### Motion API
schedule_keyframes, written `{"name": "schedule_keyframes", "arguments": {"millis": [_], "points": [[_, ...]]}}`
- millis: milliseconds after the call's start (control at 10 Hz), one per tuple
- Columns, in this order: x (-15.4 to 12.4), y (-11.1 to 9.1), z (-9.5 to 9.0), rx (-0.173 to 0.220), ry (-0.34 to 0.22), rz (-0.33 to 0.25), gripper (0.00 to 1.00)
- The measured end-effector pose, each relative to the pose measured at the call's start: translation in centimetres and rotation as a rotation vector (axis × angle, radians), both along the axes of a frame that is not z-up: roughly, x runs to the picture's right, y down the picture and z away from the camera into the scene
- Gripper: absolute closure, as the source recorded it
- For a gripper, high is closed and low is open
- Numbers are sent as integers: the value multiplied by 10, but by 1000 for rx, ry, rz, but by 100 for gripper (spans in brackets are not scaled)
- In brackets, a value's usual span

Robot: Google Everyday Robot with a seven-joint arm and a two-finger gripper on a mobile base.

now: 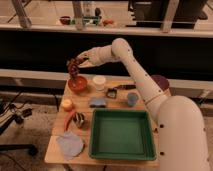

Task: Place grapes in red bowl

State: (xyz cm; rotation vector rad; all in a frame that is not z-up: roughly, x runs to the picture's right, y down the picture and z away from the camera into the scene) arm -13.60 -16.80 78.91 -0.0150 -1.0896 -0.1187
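Camera view: the table (83,107) is seen from its near end, and the arm reaches in from the right.
Gripper: the gripper (79,61) hangs over the table's far left corner, its fingers pinching the top of the grapes.
Grapes: the grapes (74,69) are a dark cluster dangling in the air from the gripper. They sit just above the bowl's far rim and appear clear of it.
Bowl: the bowl (77,85) is red and stands upright at the far left. Nothing shows inside it.
Cup: the cup (99,82) is white and stands just right of the bowl.
Tray: the tray (122,134) is green, at the near right, well apart from the bowl.
Step in hand: I judge it to be the final lowering and release.
Doing it well: bring the bunch a little nearer so it hangs over the bowl's middle. Then go straight down until the lowest grapes are inside the rim, and only then let the fingers part.
Risk: released over the far rim, the bunch could roll off the table's far edge. A sideways swing could nudge the cup.
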Motion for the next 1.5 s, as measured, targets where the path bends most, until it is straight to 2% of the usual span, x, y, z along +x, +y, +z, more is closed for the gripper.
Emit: {"name": "schedule_keyframes", "arguments": {"millis": [700,1500], "points": [[-29,4,21,6,-49,-30,100],[-49,11,56,-20,-75,-50,100]]}}
